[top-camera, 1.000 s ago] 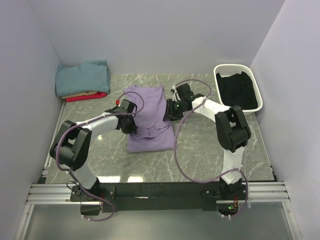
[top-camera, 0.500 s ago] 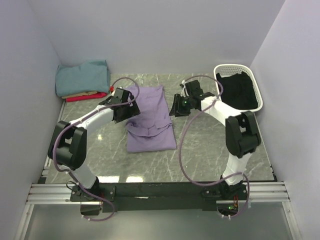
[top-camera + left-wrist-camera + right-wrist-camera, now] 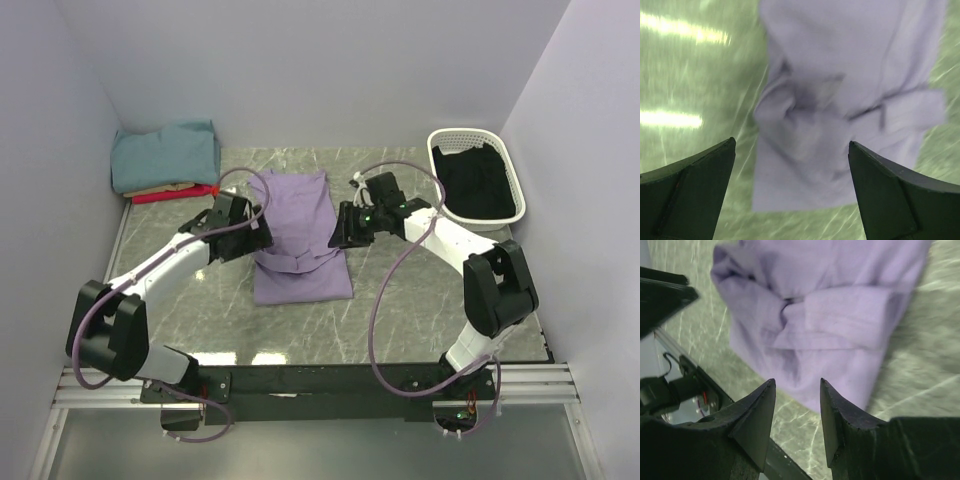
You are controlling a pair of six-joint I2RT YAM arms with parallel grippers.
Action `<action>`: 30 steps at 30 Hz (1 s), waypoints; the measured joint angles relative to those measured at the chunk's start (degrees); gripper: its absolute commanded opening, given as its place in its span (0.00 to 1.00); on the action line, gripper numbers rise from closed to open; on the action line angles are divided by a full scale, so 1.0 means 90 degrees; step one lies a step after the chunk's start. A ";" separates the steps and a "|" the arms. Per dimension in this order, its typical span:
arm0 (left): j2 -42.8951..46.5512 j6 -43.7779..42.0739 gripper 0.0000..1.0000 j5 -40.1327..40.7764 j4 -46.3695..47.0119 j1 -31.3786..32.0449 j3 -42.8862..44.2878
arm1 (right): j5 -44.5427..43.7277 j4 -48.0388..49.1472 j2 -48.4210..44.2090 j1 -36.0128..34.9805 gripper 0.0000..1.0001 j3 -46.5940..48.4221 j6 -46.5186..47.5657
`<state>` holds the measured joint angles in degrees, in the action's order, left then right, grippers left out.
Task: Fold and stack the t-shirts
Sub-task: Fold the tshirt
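Lavender t-shirt [image 3: 300, 235] lies mid-table, folded to a long strip, sleeves bunched across its middle. Left gripper [image 3: 256, 234] gapes wide at its left edge, right gripper [image 3: 343, 228] partly open at its right edge, both empty. Risk: a top-layer-only pinch pulls the sleeve bundle loose, undoing the fold before it reaches the folded stack [image 3: 165, 165] in the far-left corner

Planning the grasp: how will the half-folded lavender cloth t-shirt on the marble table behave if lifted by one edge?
Probably floppy: the lavender cloth t-shirt lies flat in creased, overlapping folds, so a one-edge lift would likely undo them. Likely light, since the layers look thin. Pushed, it may slide or bunch on the glossy marble tabletop.
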<state>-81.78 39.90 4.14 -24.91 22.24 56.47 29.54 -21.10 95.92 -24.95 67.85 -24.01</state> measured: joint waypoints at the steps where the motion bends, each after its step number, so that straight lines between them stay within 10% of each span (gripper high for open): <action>1: 0.0095 0.0022 0.99 -0.0032 -0.0029 0.0010 -0.0194 | 0.0007 -0.0017 0.0000 -0.0092 0.48 -0.0029 -0.0015; 30: -0.0172 0.1042 1.00 0.0432 0.2533 0.0282 -0.1753 | 0.0007 0.0019 0.0012 -0.0551 0.48 -0.0068 -0.0061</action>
<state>-83.33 49.28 8.03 -2.11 24.77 40.69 29.61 -20.93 96.03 -29.91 67.24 -24.56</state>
